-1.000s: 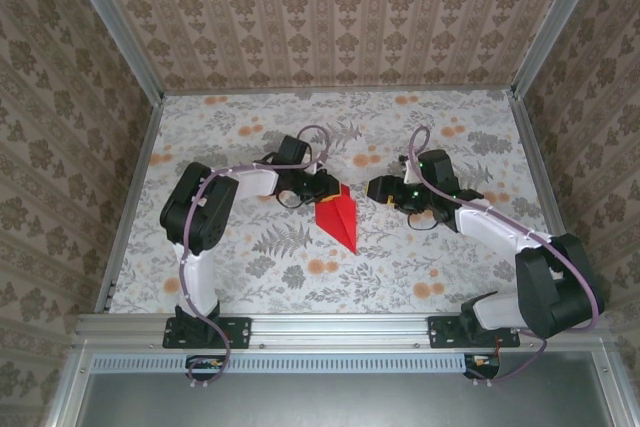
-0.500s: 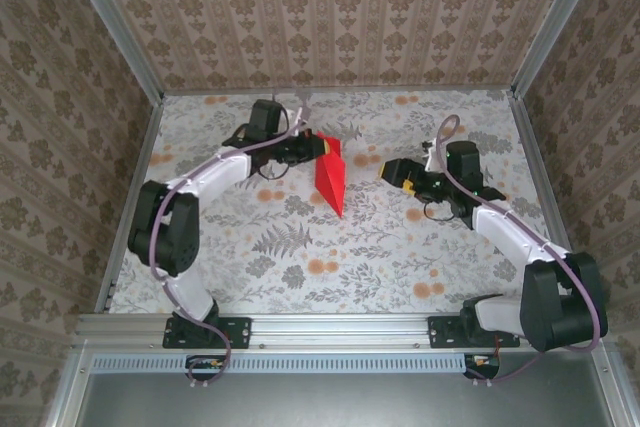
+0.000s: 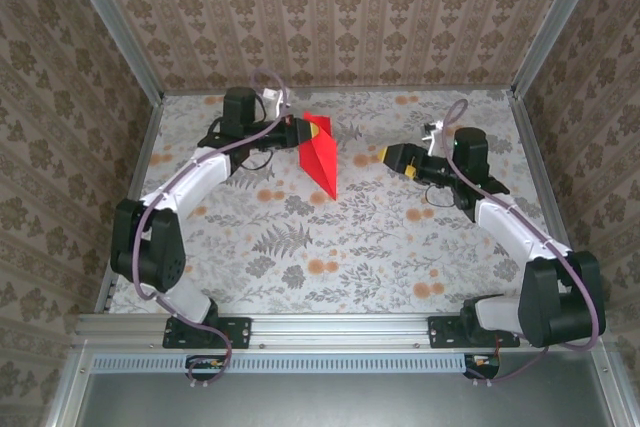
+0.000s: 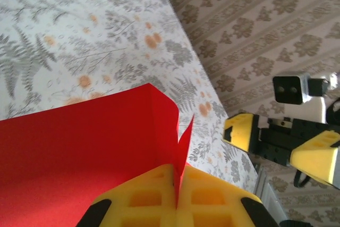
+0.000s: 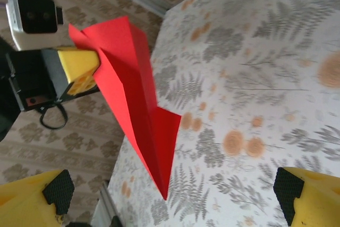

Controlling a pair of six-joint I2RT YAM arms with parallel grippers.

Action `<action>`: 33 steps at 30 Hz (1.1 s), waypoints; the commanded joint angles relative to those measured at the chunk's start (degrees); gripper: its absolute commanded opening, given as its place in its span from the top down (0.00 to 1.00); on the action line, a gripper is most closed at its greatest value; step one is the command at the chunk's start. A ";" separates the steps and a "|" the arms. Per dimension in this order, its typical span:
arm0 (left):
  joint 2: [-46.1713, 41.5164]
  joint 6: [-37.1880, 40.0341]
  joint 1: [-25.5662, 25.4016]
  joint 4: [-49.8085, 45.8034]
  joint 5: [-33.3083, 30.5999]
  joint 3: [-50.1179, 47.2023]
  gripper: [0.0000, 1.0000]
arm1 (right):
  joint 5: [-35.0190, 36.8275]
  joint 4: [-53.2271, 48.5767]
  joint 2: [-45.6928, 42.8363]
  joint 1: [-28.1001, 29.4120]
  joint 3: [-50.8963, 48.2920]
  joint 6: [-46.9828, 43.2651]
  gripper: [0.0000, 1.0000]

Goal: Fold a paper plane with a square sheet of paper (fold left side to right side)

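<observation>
The square sheet of paper is folded into a red paper plane [image 3: 320,157], a narrow dart whose tip points toward the near edge. My left gripper [image 3: 298,133] is shut on its wide rear end and holds it over the far middle of the table. In the left wrist view the yellow fingers [image 4: 212,198] press together on the paper's crease [image 4: 79,147]. My right gripper [image 3: 392,157] stands open to the right of the plane, apart from it and facing it. From the right wrist view the plane [image 5: 135,104] hangs between my spread fingertips [image 5: 58,190], with nothing touching them.
The table [image 3: 400,247] carries a print of grey leaves and orange flowers. Metal rails [image 3: 135,187] and patterned walls [image 3: 340,17] close it in on three sides. The left arm stretches along the far left of the table.
The left arm has carried the plane away from the table's middle toward the far wall, and its jaws finished shutting. The right gripper has opened wide and risen higher above the table.
</observation>
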 commanded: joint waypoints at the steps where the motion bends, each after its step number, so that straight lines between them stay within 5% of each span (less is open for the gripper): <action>1: -2.96 2.77 0.21 4.71 5.94 0.05 1.00 | -5.36 3.67 1.14 3.40 3.47 -0.87 0.00; 17: -4.69 0.87 -2.70 8.64 12.13 1.98 1.00 | -9.00 18.08 13.52 13.57 8.94 4.58 0.00; 26: -4.12 0.13 -3.72 8.79 12.97 2.34 1.00 | -11.69 20.87 16.02 13.02 10.74 5.56 0.16; 33: -4.16 -0.13 -3.94 8.96 13.18 2.61 1.00 | -12.36 19.15 12.56 8.05 7.30 1.44 0.00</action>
